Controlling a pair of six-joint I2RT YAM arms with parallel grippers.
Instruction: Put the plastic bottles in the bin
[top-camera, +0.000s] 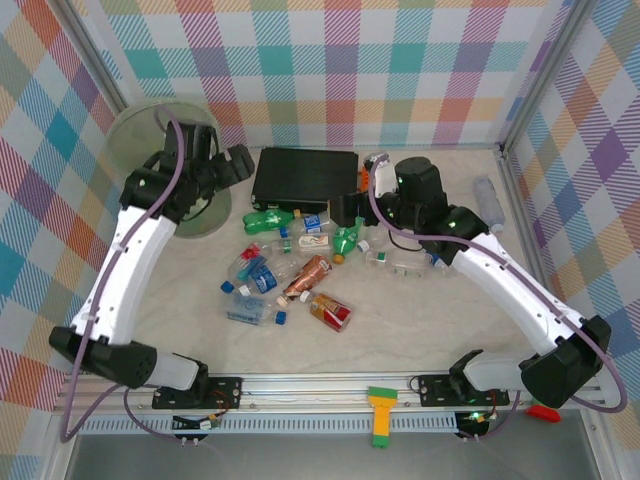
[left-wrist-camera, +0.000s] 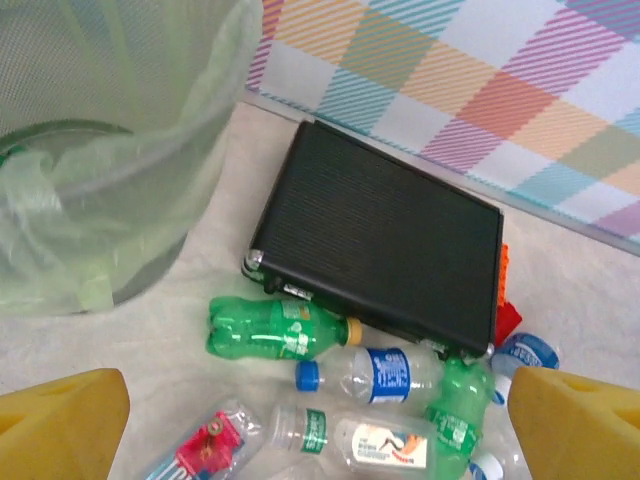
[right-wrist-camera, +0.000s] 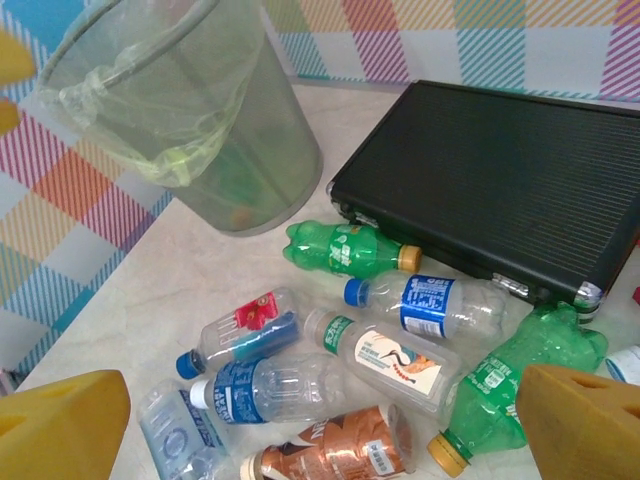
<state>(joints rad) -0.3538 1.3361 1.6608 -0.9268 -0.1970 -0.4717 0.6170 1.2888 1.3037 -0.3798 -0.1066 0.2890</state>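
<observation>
Green bottle (left-wrist-camera: 270, 330) lies just beside the black case (left-wrist-camera: 380, 235); other bottles (right-wrist-camera: 430, 305) crowd the surface (top-camera: 400, 330). Your left claw (left-wrist-camera: 318, 430) and right claw (right-wrist-camera: 320, 430) gape empty. Risk: pinched bottles may roll, and a swinging arm could tip the bin (left-wrist-camera: 120, 150) at far left.

Bin (left-wrist-camera: 150, 130) rim beyond left wrist view's edge

Bin (top-camera: 135, 132) sits far left on table (top-camera: 420, 320). Case (top-camera: 305, 175) just right of it, near back wall. Bottles (top-camera: 312, 272) lie scattered in front of case, mid-table. Lone bottle (top-camera: 488, 200) well apart, far right by side wall.
</observation>
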